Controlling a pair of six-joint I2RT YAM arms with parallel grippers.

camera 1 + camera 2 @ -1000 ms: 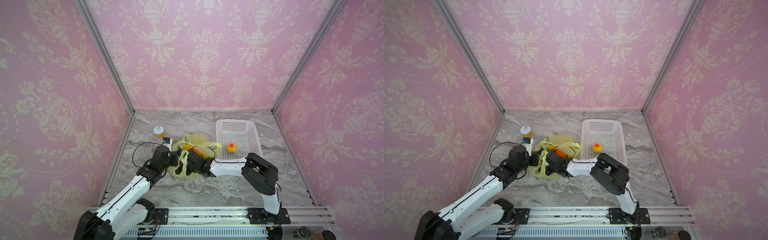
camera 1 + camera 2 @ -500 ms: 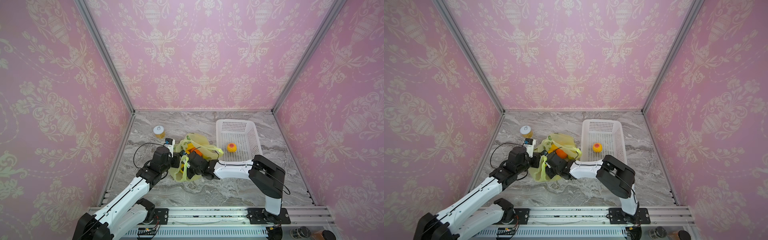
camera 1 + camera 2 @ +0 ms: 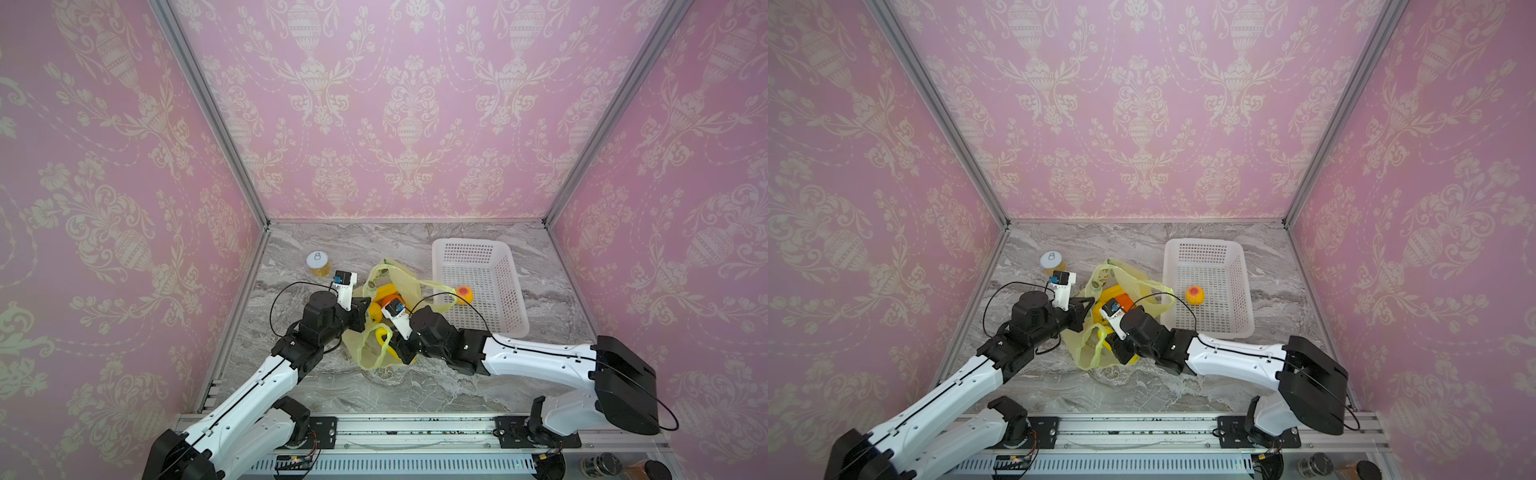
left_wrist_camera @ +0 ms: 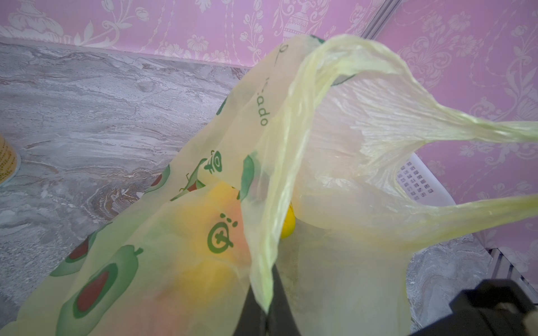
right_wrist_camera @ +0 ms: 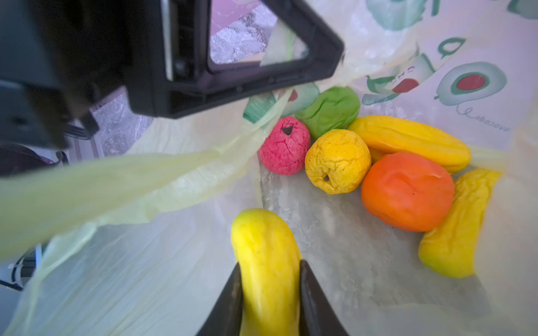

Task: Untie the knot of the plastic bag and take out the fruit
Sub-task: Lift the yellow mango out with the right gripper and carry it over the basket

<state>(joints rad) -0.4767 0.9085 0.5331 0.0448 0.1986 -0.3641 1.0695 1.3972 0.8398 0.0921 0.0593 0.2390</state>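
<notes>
Right wrist: right end effector grips yellow fruit inside open bag.

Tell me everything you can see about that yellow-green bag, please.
The bag is thin, crinkly, see-through yellow-green plastic printed with green avocados. It lies slumped on the marble table beside the white basket, mouth open, both loop handles loose and untied. Several fruits lie inside. The left tool pinches a strip of its rim; the right tool reaches inside, clamped on a yellow fruit.
</notes>
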